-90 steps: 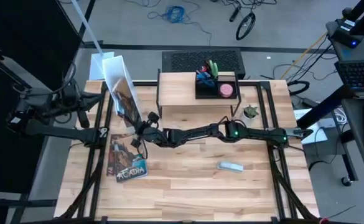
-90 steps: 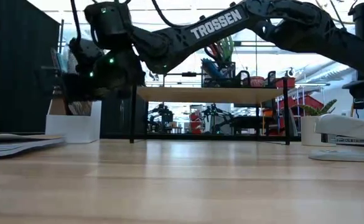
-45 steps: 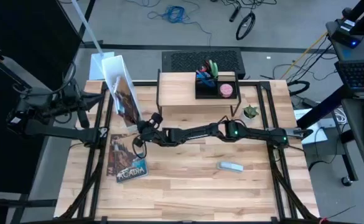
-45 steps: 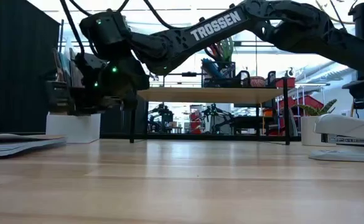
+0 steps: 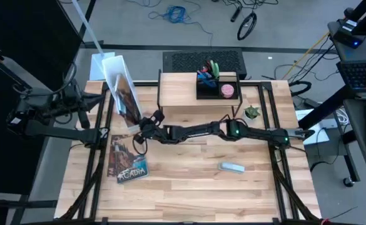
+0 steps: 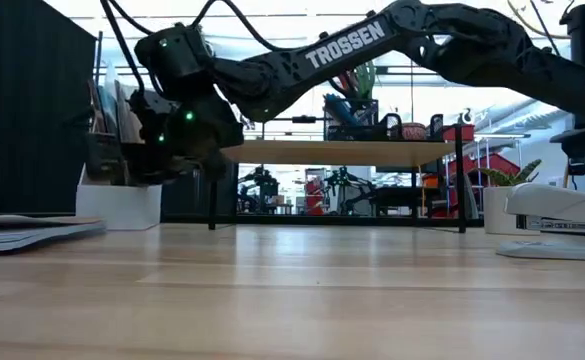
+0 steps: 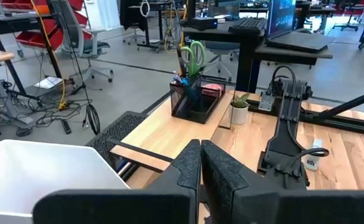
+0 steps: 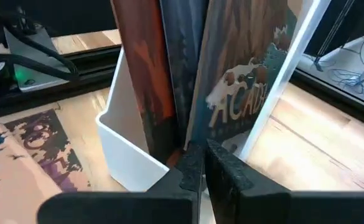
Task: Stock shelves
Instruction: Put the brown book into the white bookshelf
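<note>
The shelves (image 5: 183,94), a low riser with a light-wood top on black legs, stand at the table's far middle. At the far left, a white file box (image 5: 114,67) holds several upright magazines (image 8: 244,93). My right gripper (image 8: 200,148) is shut and reaches across the table to the box's open near side (image 5: 144,127), its fingertips at the lower edges of the magazines. My left gripper (image 7: 200,148) is shut and waits off the table's left edge. My right gripper's shut fingertips (image 8: 191,155) stand level at the lower near edge of the upright magazines (image 8: 183,140) in the file box, coming from the table's right and near side. Whether they touch the magazines, I cannot tell.
A black organizer (image 5: 217,84) with pens sits on the right half of the shelves' top. A small potted plant (image 5: 251,112) stands right of the shelves. Two magazines (image 5: 126,159) lie flat at the left, and a stapler (image 5: 231,167) lies at the near right.
My right gripper has gone a short way down and back to the right, at the file box.
</note>
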`<state>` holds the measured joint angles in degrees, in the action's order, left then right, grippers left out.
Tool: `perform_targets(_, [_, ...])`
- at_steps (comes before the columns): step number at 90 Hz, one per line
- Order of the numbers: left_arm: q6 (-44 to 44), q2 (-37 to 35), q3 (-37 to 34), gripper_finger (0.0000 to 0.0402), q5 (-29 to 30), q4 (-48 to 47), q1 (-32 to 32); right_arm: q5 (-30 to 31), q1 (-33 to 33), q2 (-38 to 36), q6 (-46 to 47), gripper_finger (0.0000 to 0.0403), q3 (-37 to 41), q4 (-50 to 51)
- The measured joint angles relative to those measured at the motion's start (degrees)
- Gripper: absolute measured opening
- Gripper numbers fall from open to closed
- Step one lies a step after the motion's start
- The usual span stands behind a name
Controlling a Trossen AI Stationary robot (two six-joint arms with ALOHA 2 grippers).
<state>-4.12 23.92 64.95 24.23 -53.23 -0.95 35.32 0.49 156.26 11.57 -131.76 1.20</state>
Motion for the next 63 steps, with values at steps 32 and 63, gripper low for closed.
perform_targets(32, [0.0, 0.0, 0.0, 0.0000, 0.0, 0.0, 0.0, 4.0, 4.0, -4.5, -6.7, 0.0000, 0.1, 4.1])
perform_targets(63, [0.0, 0.0, 0.0, 0.0000, -2.4, 0.5, 0.0, 5.3, 5.6, -9.2, -12.3, 0.0000, 0.1, 7.0])
